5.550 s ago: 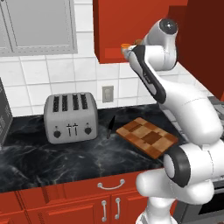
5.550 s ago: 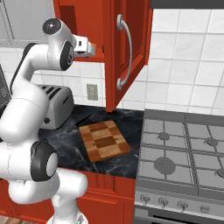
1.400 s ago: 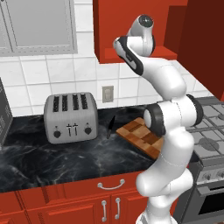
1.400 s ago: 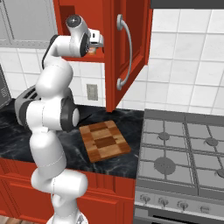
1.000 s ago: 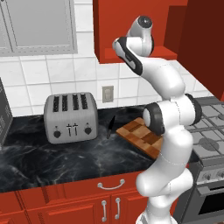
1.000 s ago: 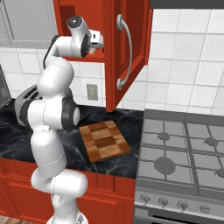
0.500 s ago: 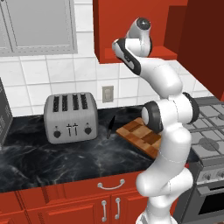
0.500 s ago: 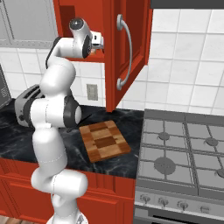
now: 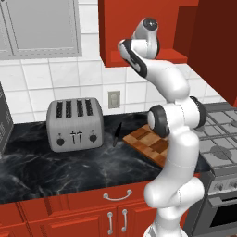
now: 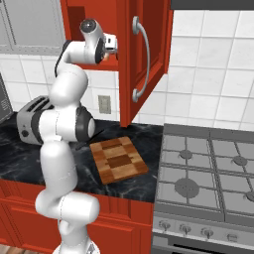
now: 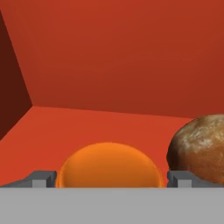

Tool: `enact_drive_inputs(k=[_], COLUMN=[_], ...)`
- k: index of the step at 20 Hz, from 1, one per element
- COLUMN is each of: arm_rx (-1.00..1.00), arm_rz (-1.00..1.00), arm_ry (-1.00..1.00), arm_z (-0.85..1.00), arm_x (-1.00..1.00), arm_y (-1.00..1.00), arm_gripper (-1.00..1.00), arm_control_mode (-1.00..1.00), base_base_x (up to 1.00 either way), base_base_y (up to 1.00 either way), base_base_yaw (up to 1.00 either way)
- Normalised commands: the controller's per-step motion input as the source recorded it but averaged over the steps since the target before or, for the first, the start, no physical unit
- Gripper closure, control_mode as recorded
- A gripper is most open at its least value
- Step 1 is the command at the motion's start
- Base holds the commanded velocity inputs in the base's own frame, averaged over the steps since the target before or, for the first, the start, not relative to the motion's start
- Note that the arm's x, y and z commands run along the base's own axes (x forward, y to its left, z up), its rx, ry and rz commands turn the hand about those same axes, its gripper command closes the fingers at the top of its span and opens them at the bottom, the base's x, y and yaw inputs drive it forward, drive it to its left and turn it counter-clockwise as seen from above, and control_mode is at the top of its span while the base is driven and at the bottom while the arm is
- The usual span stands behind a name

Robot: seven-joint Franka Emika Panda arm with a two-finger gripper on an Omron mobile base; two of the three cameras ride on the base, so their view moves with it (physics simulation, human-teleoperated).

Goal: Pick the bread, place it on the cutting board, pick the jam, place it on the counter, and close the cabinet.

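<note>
The gripper (image 11: 109, 183) is reached up into the open red cabinet (image 10: 144, 59), and in the hand view its two grey fingertips (image 11: 43, 179) stand one on each side of the orange jam (image 11: 108, 165), close against its rounded body; whether they actually press on it I cannot tell, so the gripper is set about jar-wide around the jam without a clear grip. The jam sits on the red cabinet floor, low in the middle of the hand view. Just beside it, past one fingertip, lies the bread (image 11: 200, 148), a mottled brown round loaf, also on the cabinet floor; it looks very near the jam, though contact between them cannot be made out. Behind both rises the plain red back wall, with a darker side wall at one edge. In the right base view the hand (image 10: 110, 45) is at the mouth of the cabinet, whose door hangs swung open with its silver handle (image 10: 141, 59) facing the camera. Below, on the black veined bench (image 9: 69, 171), the checkered cutting board (image 10: 117, 159) lies flat and bare, well below the cabinet and near the stove (image 10: 208, 171). A silver toaster (image 9: 74, 123) stands farther along the bench by the tiled wall, apart from the board. Red drawers (image 9: 92, 213) with silver handles run under the bench.
</note>
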Motion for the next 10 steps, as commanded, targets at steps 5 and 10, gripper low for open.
enact_drive_inputs(k=[5,10], arm_rx=[0.0,0.0], arm_rz=[0.0,0.0], arm_ry=[0.0,0.02], arm_z=[0.0,0.0], arm_x=[0.16,0.1], arm_y=[0.0,0.05], arm_gripper=[-1.0,1.0], arm_control_mode=[-1.0,-1.0], base_base_x=[0.0,0.0], base_base_y=[0.0,0.0], base_base_yaw=[0.0,0.0])
